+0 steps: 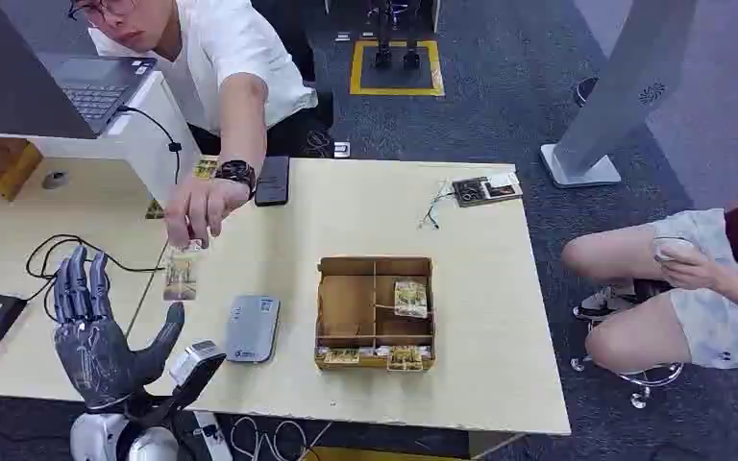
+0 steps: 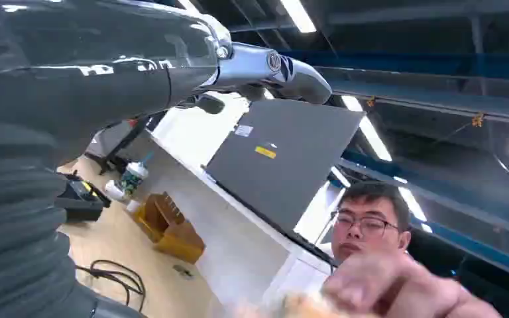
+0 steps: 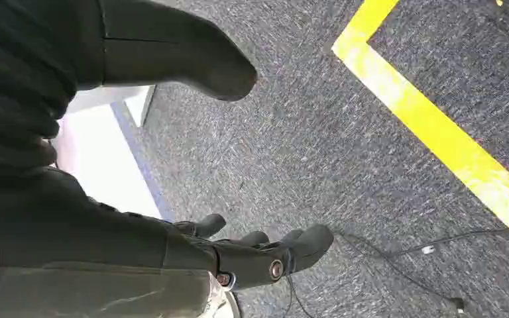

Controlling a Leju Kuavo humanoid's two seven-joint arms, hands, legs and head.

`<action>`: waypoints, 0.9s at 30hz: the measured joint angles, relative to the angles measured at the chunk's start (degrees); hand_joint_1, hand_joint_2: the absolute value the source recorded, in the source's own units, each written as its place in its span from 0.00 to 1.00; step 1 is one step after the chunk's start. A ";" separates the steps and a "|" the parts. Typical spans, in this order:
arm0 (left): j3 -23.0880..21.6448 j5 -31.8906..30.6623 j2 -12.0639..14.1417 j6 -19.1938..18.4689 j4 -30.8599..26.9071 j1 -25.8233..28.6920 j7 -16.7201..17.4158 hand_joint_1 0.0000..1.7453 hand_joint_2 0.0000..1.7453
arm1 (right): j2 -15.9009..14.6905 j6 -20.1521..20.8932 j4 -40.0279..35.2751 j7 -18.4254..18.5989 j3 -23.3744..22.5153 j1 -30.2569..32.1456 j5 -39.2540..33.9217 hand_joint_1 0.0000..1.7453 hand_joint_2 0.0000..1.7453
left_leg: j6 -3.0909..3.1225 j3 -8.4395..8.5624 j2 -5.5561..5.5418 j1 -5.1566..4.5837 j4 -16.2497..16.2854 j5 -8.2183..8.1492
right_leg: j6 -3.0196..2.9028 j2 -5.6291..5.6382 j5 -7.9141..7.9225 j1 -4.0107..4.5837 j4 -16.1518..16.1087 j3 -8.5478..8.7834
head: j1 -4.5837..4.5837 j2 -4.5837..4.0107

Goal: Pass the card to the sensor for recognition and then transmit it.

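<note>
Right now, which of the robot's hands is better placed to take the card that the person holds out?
The left hand. It is raised and open over the table, close below the card in the person's hand. The right hand hangs above the carpet floor, away from the table.

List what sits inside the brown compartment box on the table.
The brown compartment box holds card packs in a right-hand compartment and more along the front row. The large left compartment looks empty. Anything beneath the packs is covered.
</note>
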 joint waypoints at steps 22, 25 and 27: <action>-1.05 5.20 0.07 0.00 1.88 -0.90 1.05 1.00 1.00 | -0.13 0.50 0.00 1.05 1.73 -0.06 0.00 0.00 1.00 | 0.00 0.01 0.04 0.00 0.01 0.00 | 0.00 0.07 0.00 0.00 0.00 -0.04 | 0.00 0.00; -1.29 4.68 0.09 0.00 2.25 -1.04 0.46 1.00 1.00 | -0.13 0.50 0.00 1.05 2.03 -0.07 0.00 0.00 1.00 | 0.00 0.01 0.05 0.00 0.01 0.00 | 0.00 0.07 0.00 0.00 0.00 -0.05 | 0.00 0.00; -1.64 4.44 0.11 0.00 2.32 -1.15 0.00 1.00 1.00 | -0.13 0.50 0.00 1.05 2.19 -0.07 0.00 0.00 1.00 | 0.00 0.01 0.05 0.00 0.01 0.00 | 0.00 0.08 0.00 0.00 0.00 -0.04 | -0.02 0.00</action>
